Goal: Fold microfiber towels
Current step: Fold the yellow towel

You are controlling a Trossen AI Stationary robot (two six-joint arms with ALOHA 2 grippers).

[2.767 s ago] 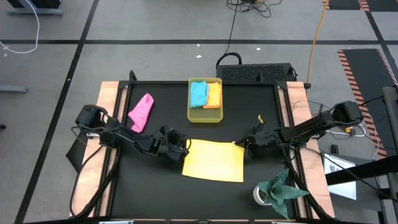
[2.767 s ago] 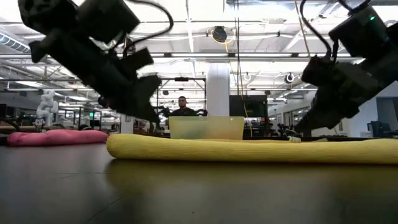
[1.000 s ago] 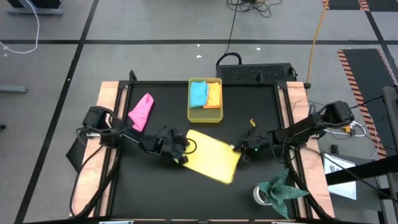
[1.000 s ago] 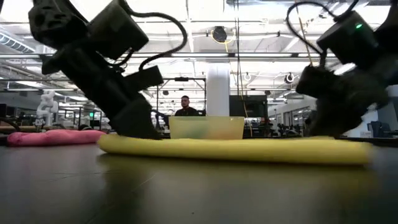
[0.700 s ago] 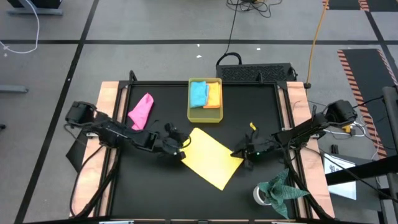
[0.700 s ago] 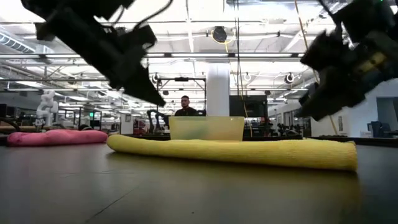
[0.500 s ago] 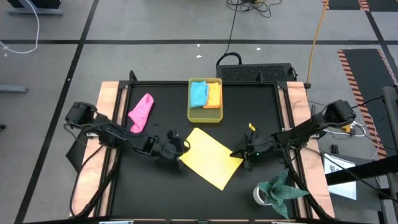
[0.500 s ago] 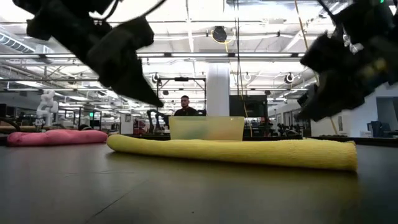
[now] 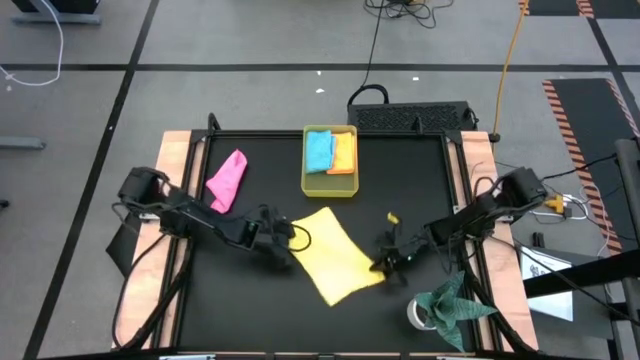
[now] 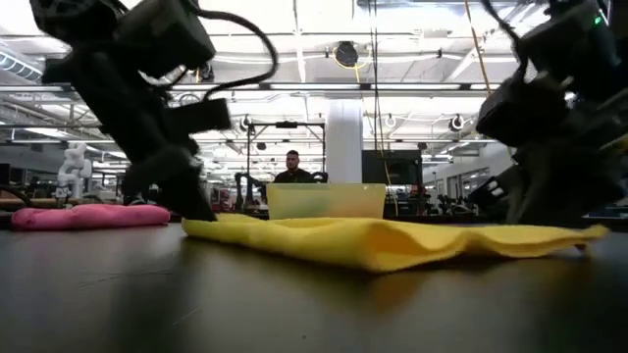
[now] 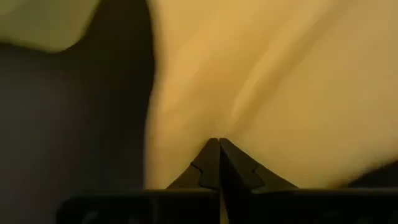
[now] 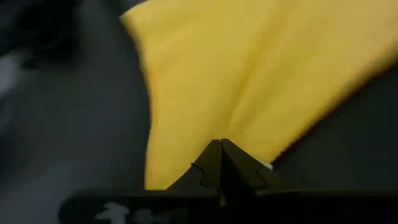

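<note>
The yellow towel (image 9: pixel 330 256) lies askew at the table's middle, rumpled, with its middle (image 10: pixel 385 257) resting on the table. My left gripper (image 9: pixel 291 240) is shut on its left corner, and my right gripper (image 9: pixel 381 263) is shut on its right corner. The pink towel (image 9: pixel 227 180) lies bunched at the far left. The light blue towel (image 9: pixel 319 150) and the orange towel (image 9: pixel 343 153) lie in the yellow tray (image 9: pixel 329 186) at the far middle. My left gripper pinches the yellow towel at its left corner (image 11: pixel 217 132) between its two fingers. The fingers come slanting down from the table's left. That end (image 10: pixel 203 227) is raised a little; the cloth runs slack down to the table. My right gripper pinches the yellow towel at its right corner (image 12: pixel 222 132) between its two fingers. The fingers come slanting down from the table's right. That end (image 10: pixel 587 233) is raised slightly; the cloth between is slack.
A green plant in a small white pot stands at the near right corner. A person (image 10: pixel 291 169) shows in the room beyond the table. Bare black table lies near the front edge.
Both grippers were lifted off the flat towel and have come back down onto its left and right corners. My right gripper has gone mainly toward the table's front. The towel has been drawn narrower and rumpled, its two ends raised and its middle on the table.
</note>
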